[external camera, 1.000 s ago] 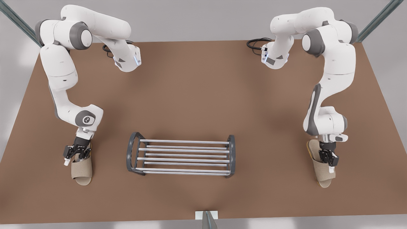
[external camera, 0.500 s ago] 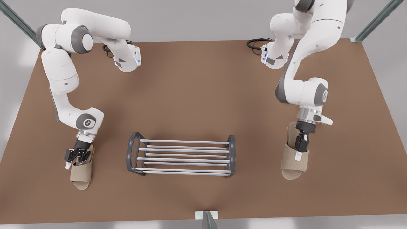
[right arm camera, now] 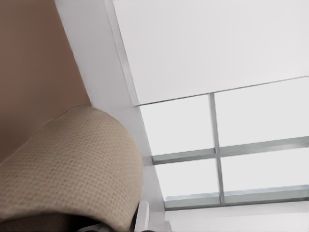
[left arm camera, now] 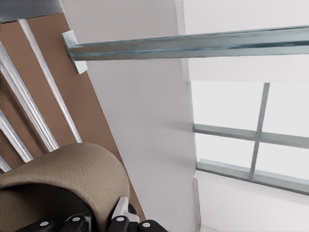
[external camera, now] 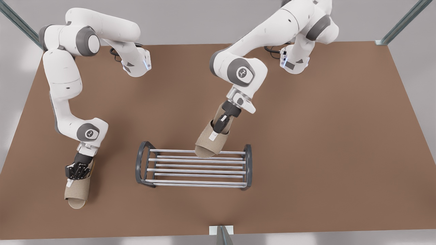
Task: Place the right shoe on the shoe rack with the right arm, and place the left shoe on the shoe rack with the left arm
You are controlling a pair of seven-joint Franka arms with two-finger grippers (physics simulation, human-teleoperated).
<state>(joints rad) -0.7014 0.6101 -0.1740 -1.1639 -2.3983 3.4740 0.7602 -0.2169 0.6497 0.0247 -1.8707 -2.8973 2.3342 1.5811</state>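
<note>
Left gripper, on the arm that reaches in from the front view's right, is clamped on the strap of the left shoe, a beige slipper held tilted with its toe just over the back bars of the shoe rack, at about one o'clock from the rack's middle. The rack sits near the middle of the brown table. At nine o'clock from the rack, well apart from it, the right gripper is closed on the strap of the right shoe, which points toward six o'clock. A metal post rises at the table's edge at six o'clock, and two more slant off at ten and two o'clock against a pale grey room. In the left wrist view, dark fingers pinch the woven strap of the left shoe; beyond it lie the silver bars of the rack, the brown table, the post on its white foot plate, a white wall and a bright framed window. In the right wrist view, the strap of the right shoe curves over a white fingertip, with bare table behind and the window past the table's edge.
</note>
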